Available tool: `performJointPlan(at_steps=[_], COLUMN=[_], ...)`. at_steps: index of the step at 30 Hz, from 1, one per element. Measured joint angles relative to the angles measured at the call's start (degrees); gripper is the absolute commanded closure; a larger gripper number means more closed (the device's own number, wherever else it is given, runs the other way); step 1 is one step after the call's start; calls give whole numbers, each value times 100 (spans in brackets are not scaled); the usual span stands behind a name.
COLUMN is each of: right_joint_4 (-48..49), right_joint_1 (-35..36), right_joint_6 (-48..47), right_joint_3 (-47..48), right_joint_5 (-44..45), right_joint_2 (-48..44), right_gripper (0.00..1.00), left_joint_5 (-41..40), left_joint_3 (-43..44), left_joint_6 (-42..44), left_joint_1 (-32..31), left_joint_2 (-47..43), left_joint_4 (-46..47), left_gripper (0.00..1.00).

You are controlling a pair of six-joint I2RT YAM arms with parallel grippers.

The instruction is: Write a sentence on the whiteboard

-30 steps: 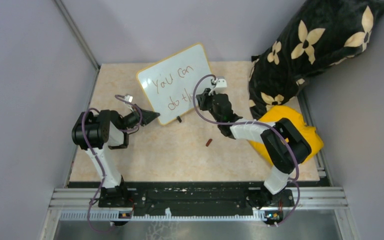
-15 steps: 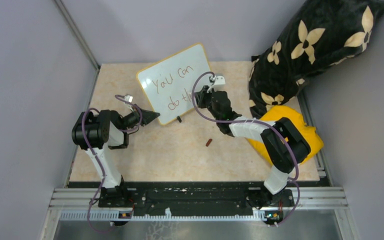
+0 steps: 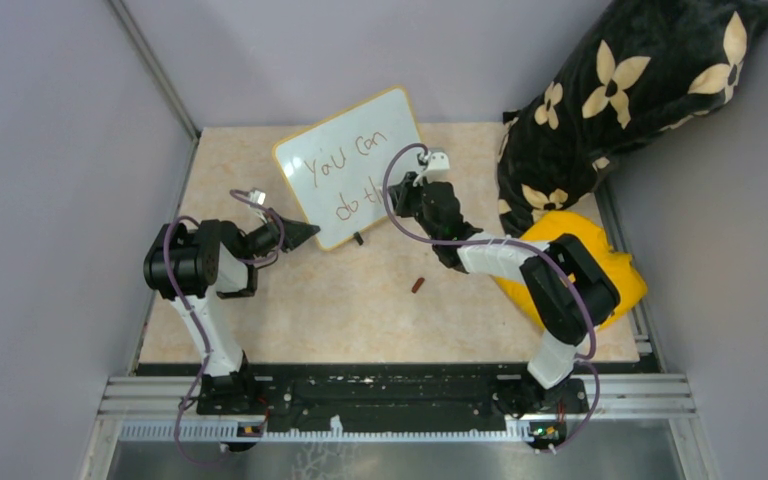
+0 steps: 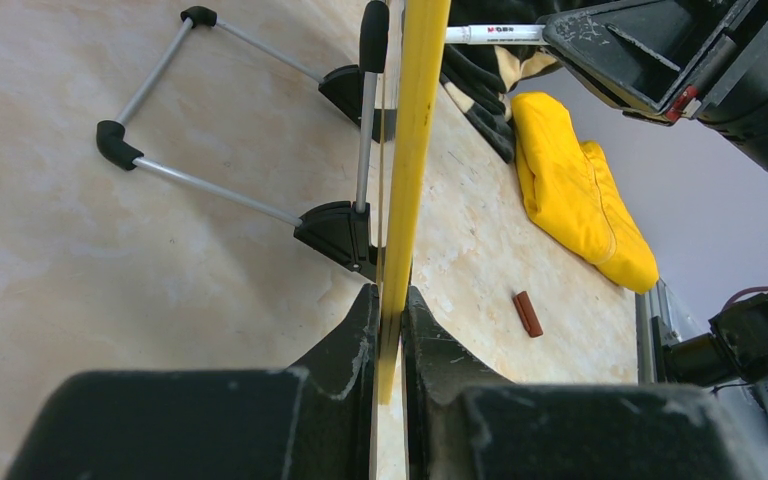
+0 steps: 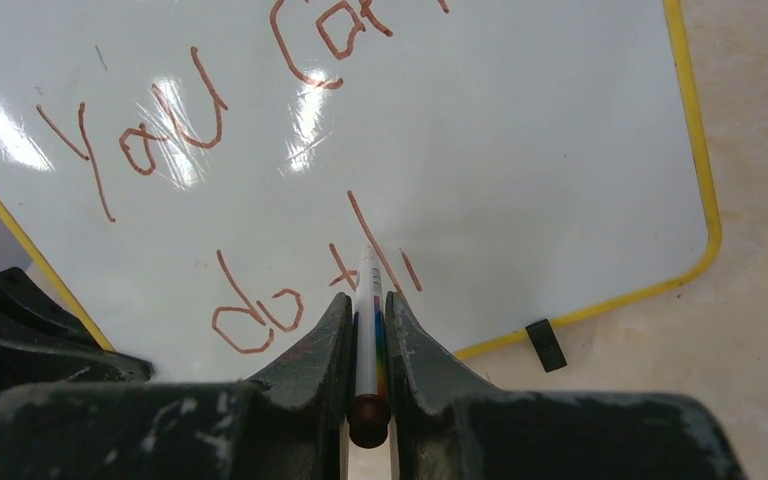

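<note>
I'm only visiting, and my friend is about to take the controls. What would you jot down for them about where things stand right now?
Left claw: shut on the whiteboard at its yellow edge, steadying it where it stands on the table.
Right claw: shut on the marker, tip at the second line.
Done: the sentence reads "You can" above "do th" so far.
Left: finish the last word, then lift the marker away.

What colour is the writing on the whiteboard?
The writing on the whiteboard is reddish-brown. It shows best in the right wrist view.
</note>
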Motion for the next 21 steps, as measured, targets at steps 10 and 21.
performJointPlan(at_steps=[10,21], right_joint_4=[-33,-68], right_joint_1=[0,-4], right_joint_6=[0,2], right_joint_3=[33,76], right_joint_5=[11,118], right_joint_2=[179,179], right_gripper=[100,100], left_joint_5=[-4,0], left_joint_3=[0,0], left_joint_6=[0,0], left_joint_1=[0,-2], left_joint_2=[0,0], left_joint_4=[-4,-2], left_gripper=[100,100])
